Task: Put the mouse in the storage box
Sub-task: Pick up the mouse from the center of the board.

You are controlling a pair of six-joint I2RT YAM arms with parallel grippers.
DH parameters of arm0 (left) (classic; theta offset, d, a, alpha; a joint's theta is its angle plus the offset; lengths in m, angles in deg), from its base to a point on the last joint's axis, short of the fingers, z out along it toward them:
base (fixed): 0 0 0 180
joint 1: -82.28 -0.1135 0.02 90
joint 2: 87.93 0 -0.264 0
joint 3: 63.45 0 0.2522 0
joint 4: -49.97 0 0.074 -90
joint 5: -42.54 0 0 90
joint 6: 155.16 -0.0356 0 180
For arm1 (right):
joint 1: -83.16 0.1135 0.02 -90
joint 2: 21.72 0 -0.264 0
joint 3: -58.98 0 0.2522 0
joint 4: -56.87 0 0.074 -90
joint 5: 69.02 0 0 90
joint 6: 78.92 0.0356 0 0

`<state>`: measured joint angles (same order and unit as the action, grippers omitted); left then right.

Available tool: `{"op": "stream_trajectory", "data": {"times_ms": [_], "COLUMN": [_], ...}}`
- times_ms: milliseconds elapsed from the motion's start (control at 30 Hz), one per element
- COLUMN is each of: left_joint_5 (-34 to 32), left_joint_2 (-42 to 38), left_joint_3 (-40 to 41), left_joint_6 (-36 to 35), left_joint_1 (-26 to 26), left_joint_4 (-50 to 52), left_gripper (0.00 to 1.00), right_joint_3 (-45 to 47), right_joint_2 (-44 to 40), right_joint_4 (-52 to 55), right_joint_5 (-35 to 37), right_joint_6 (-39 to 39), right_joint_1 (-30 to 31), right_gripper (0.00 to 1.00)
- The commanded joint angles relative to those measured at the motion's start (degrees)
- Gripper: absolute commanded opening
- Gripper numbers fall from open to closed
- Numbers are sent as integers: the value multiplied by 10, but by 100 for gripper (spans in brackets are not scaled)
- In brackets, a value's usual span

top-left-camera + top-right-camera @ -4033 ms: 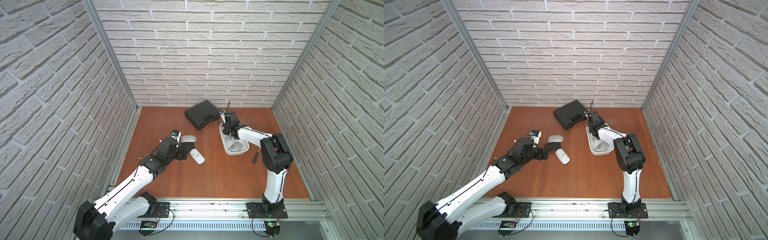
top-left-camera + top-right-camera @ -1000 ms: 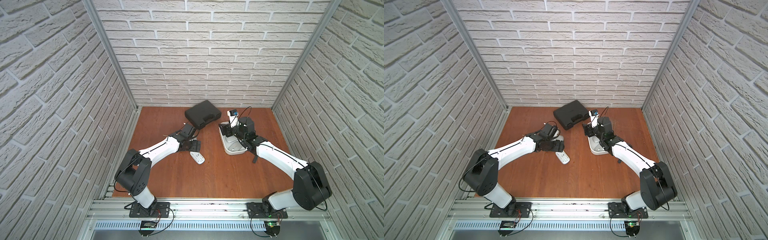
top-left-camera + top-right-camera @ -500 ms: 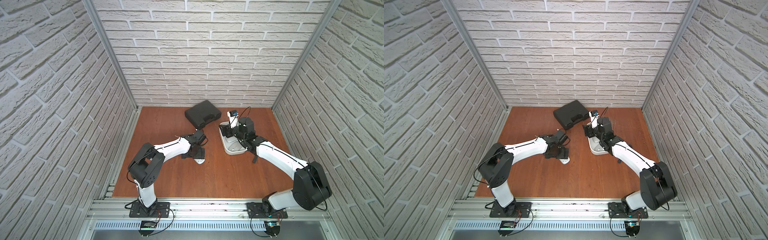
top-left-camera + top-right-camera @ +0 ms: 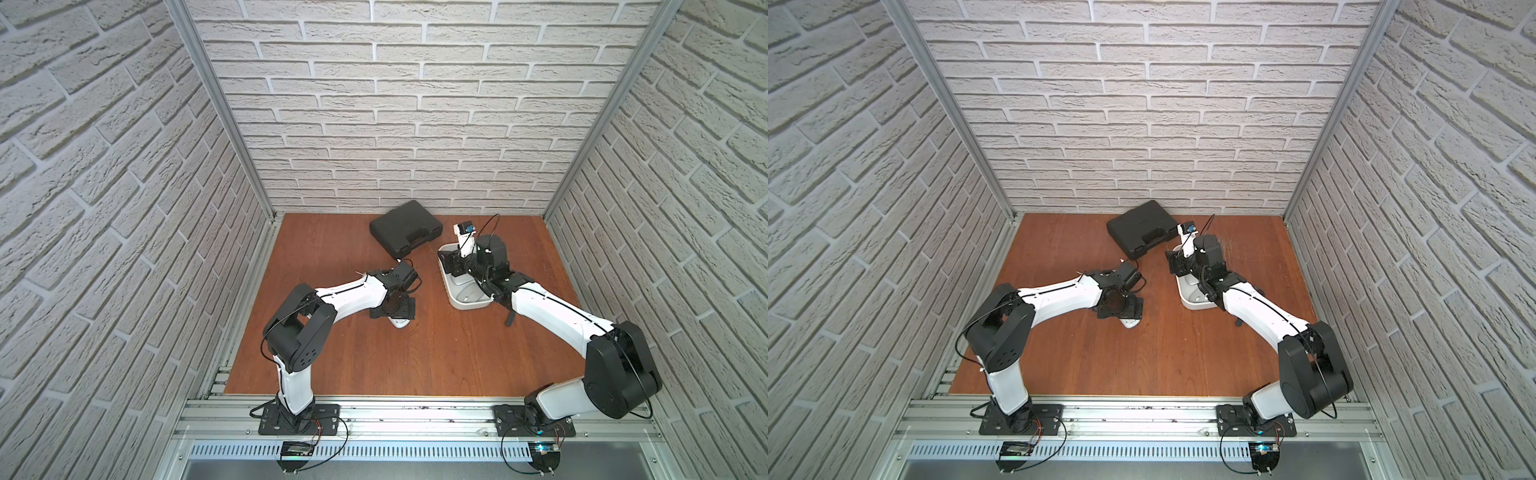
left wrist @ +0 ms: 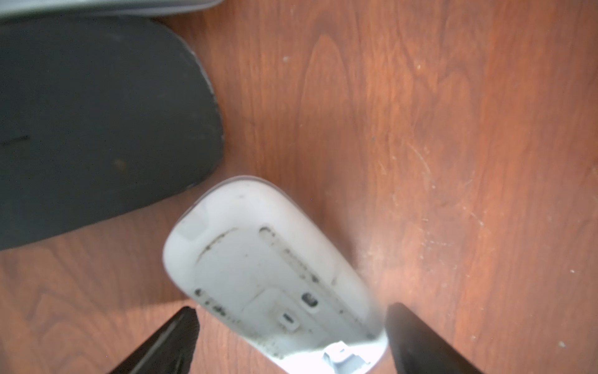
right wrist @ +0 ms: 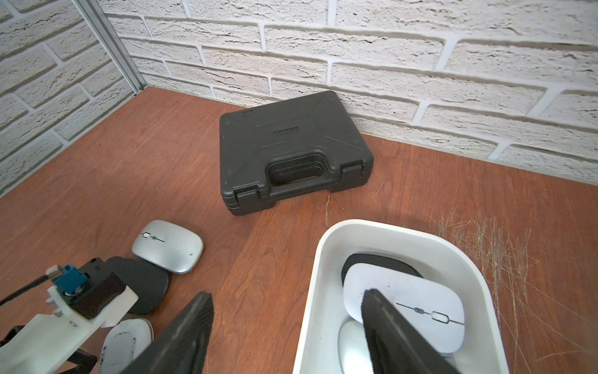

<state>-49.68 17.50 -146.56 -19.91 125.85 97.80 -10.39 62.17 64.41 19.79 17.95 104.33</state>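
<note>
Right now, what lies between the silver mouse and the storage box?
Only bare table: the right wrist view shows nothing between the silver mouse and the storage box.

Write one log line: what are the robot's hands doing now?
left gripper: open, astride upside-down mouse | right gripper: open, at box

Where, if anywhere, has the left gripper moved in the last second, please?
Yes: the left gripper moved a little to the right, now straddling the upturned white mouse.
</note>
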Motion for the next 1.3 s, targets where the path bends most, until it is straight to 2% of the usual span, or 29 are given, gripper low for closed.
{"op": "stream_trajectory", "data": {"times_ms": [0,300,567,767,967,1267], "left_joint_5": [14,8,12,0,-6,-37], "left_joint_2": [20,43,56,42,-31,-231], "left_joint_3": [-10,-17,-17,-1,40,140], "left_joint_6": [0,-18,-38,-48,-79,-171], "left_joint_1": [5,9,12,13,12,11], "left_joint_4": [-8,3,7,-1,-59,-190], "left_gripper": [91,84,68,60,57,54], "right_joint_3": [-14,-15,-17,-21,-34,-31], "right_joint_2": [3,9,7,8,-7,-72], "right_joint_4": [-1,4,11,18,42,56], "right_joint_5": [-2,-9,-8,-9,-19,-61], "right_joint_6": [4,9,9,17,37,104], "right_joint_1": [3,3,3,3,3,3], "right_gripper": [76,75,73,71,70,67]}}
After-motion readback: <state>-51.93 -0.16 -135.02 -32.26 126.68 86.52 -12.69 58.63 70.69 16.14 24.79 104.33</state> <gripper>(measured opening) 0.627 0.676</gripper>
